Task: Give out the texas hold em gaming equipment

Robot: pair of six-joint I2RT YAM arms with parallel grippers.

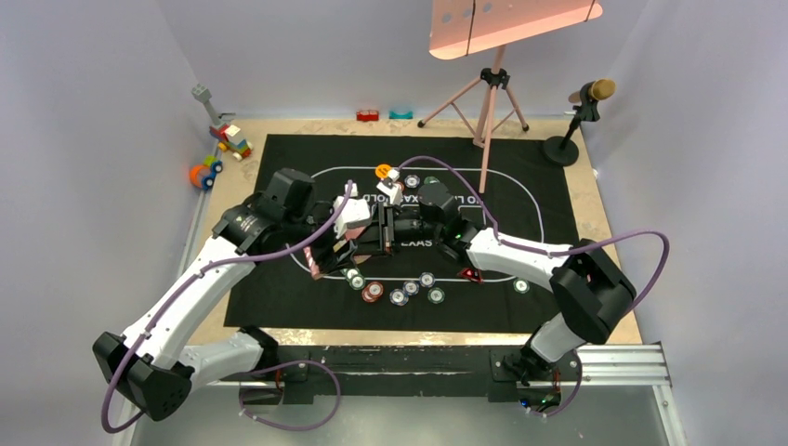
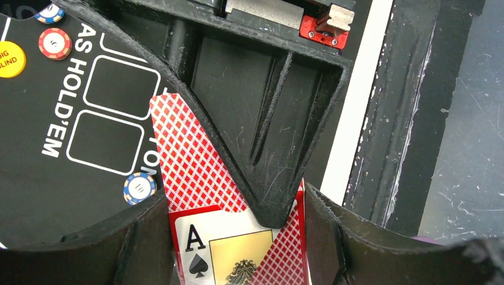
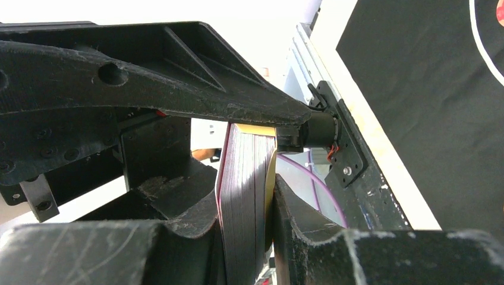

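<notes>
The deck of playing cards [image 3: 246, 196] hangs over the middle of the black printed mat [image 2: 113, 142], clenched across its faces by the right gripper [image 3: 243, 187]. In the right wrist view it shows edge-on, its long axis running 12 to 6. The left gripper [image 2: 236, 199] meets it from the other side. In the left wrist view its fingers [image 2: 142, 243] stand at 9 and 3 o'clock of the ace of spades [image 2: 220, 249], right at that card's long edges. A red-backed card [image 2: 190, 160] fans out toward 11 o'clock, partly covered by a right-gripper finger. Whether the left jaws pinch or only flank the cards I cannot tell. The draw, I judge, should run toward 6 o'clock in that view, along the cards' length. In the top view the poker chips [image 1: 400, 295] lie on the mat at 6 o'clock of both grippers.
</notes>
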